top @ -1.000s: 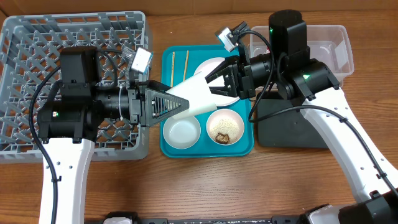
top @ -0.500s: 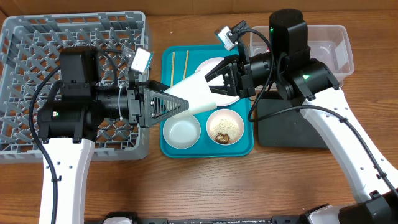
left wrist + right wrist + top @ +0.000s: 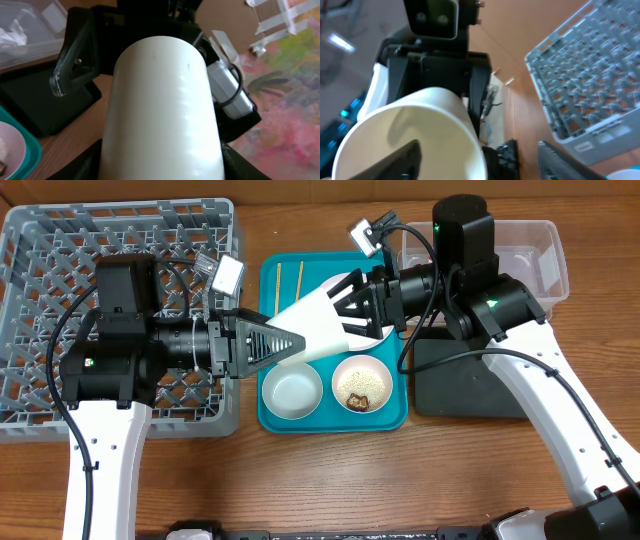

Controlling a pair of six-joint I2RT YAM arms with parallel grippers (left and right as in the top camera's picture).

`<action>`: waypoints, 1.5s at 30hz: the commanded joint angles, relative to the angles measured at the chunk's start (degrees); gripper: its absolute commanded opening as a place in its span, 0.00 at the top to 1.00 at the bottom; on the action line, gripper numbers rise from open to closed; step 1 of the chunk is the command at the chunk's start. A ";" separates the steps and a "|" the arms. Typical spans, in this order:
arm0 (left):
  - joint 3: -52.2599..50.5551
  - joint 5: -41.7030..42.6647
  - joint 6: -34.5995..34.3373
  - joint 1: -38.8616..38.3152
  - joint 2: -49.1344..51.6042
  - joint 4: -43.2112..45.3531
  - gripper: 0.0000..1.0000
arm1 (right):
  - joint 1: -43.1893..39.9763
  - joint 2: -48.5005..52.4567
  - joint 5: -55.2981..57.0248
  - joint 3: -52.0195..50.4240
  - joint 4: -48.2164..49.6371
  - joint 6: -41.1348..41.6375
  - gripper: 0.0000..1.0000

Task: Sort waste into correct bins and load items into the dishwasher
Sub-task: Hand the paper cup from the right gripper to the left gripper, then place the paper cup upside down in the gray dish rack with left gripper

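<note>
We see a wooden table [image 3: 330, 475] below and the grey dish rack [image 3: 60, 240] behind the left gripper [image 3: 290, 343]. That gripper clamps the narrow base of the small white cup [image 3: 318, 330], which lies level between both grippers. The cup's mouth faces the right gripper [image 3: 358, 308], whose fingers are spread wide.

No readable text, labels or numbers in any view. Cup [image 3: 160, 110] is plain white, rack [image 3: 60, 240] plain grey, teal tray [image 3: 270, 415] unmarked. Wrist camera [image 3: 431, 17] housing shows no legible marking. Only sign-like things: green status lights [image 3: 437, 227] on both arms, no lettering.
</note>
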 commanded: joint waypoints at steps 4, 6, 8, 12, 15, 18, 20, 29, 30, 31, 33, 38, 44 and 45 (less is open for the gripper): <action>0.57 -18.86 0.66 2.34 -0.22 -4.48 0.49 | -3.15 -1.81 18.58 0.79 -9.97 -0.85 0.15; 0.57 -25.73 0.61 4.26 -0.20 -8.39 0.48 | -3.52 -2.54 26.25 0.79 -15.96 -2.36 0.15; 0.57 -33.27 0.35 6.82 -0.20 -13.14 0.48 | -3.50 -2.99 33.55 0.79 -21.53 -3.17 0.14; 0.57 -47.58 -0.83 13.51 -0.20 -21.22 0.49 | -3.41 -3.13 38.82 0.79 -29.68 -6.34 0.15; 0.57 -57.16 -2.05 19.76 -0.20 -25.24 0.45 | -3.41 -3.13 40.11 0.79 -32.72 -6.62 0.15; 0.55 -64.39 -2.32 26.14 -0.11 -26.95 0.43 | -3.41 -3.13 40.11 0.76 -32.74 -6.60 0.15; 0.55 -66.73 -2.51 29.24 -0.09 -26.84 0.43 | -3.41 -3.13 40.11 0.76 -32.37 -6.60 0.15; 0.55 -75.45 -6.91 32.96 0.28 -26.21 0.36 | -3.41 -3.13 40.09 0.76 -32.20 -6.60 0.14; 0.55 -75.47 -6.91 32.98 0.57 -25.75 0.36 | -3.41 -3.13 40.09 0.76 -32.26 -6.60 0.14; 0.55 -75.63 -6.95 32.98 0.85 -25.20 0.36 | -3.41 -3.13 40.09 0.76 -32.28 -6.60 0.14; 0.55 -75.82 -7.69 32.98 1.88 -23.93 0.35 | -3.41 -3.13 40.09 0.76 -32.26 -6.60 0.14; 0.55 -75.54 -8.44 32.96 6.43 -21.99 0.35 | -3.41 -3.13 40.09 0.76 -32.26 -6.60 0.14; 0.55 -70.42 -8.50 32.98 13.64 -20.79 0.40 | -3.41 -3.13 40.09 0.76 -32.26 -6.60 0.14; 0.55 -70.01 -8.96 32.98 14.58 -21.03 0.41 | -3.41 -3.13 40.09 0.76 -32.28 -6.60 0.14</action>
